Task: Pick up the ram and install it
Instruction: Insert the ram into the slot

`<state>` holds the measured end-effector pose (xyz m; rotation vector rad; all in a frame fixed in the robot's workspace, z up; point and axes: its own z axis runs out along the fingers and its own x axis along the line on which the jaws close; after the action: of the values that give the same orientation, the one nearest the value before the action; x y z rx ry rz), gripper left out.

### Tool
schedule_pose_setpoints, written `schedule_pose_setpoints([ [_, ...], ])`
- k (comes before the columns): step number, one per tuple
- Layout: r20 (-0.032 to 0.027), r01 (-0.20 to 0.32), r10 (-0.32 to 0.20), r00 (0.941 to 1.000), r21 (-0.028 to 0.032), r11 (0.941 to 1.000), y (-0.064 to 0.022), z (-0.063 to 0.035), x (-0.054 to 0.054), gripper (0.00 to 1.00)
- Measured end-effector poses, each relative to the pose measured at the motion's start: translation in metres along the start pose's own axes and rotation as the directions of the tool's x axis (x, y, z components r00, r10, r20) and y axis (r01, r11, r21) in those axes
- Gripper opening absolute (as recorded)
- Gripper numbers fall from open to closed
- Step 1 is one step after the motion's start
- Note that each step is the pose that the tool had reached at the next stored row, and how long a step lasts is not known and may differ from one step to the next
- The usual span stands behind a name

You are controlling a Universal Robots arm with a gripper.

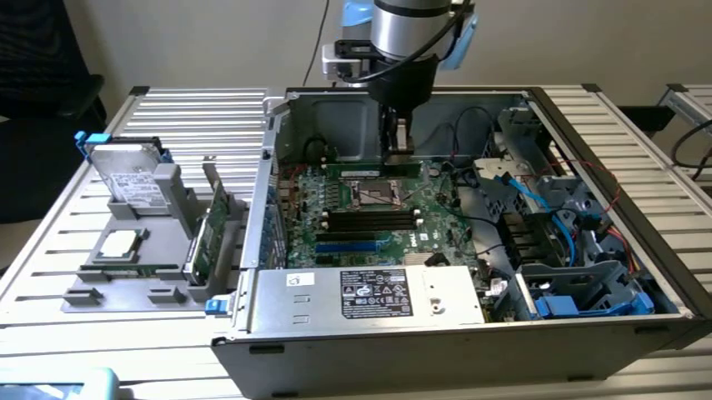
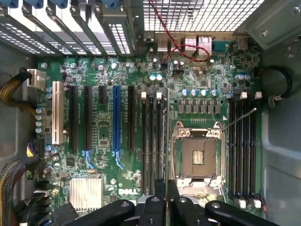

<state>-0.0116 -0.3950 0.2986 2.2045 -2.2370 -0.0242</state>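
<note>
Inside the open computer case (image 1: 579, 142), the ram (image 1: 381, 172) hangs level over the green motherboard (image 1: 323, 208), clamped off-centre by the gripper (image 1: 398, 150), whose fingers are closed tight on the stick's two faces. In the wrist view the ram (image 2: 167, 150) shows edge-on as a thin line running out from the gripper (image 2: 166, 197), lying between a bank of black memory slots (image 2: 151, 141) and the CPU socket (image 2: 197, 157), parallel to both. A second bank of slots (image 2: 242, 150) lies on the socket's other side. Outside the case, near the table's (image 1: 178, 108) edge at the exterior view's left, a grey holder (image 1: 122, 292) carries a hard drive (image 1: 125, 171) and an upright expansion card (image 1: 206, 229).
</note>
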Motion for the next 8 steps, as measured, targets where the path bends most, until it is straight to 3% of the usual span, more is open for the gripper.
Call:
schedule_pose_setpoints([
  [8,-0.0002,0.004,-0.004,1.0,-0.0002,1.0,-0.0005,0.0101,0.0032,0.14],
])
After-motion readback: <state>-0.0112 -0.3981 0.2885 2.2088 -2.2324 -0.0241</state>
